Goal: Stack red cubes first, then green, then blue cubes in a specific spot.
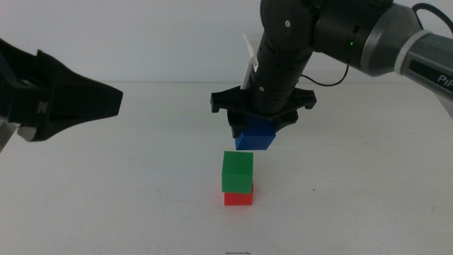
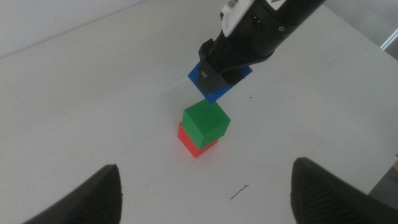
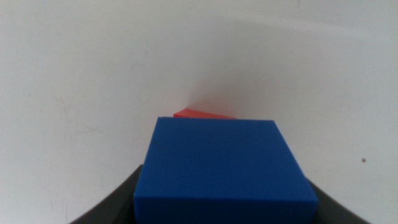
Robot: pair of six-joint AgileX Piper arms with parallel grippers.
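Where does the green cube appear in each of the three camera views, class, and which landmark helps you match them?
Middle view: the green cube sits at lower centre, on top of the red cube.
Left wrist view: the green cube is near the centre, on the red cube.
Right wrist view: not in it; the blue cube fills the foreground.
Shared landmark: the blue cube, held in the right gripper.
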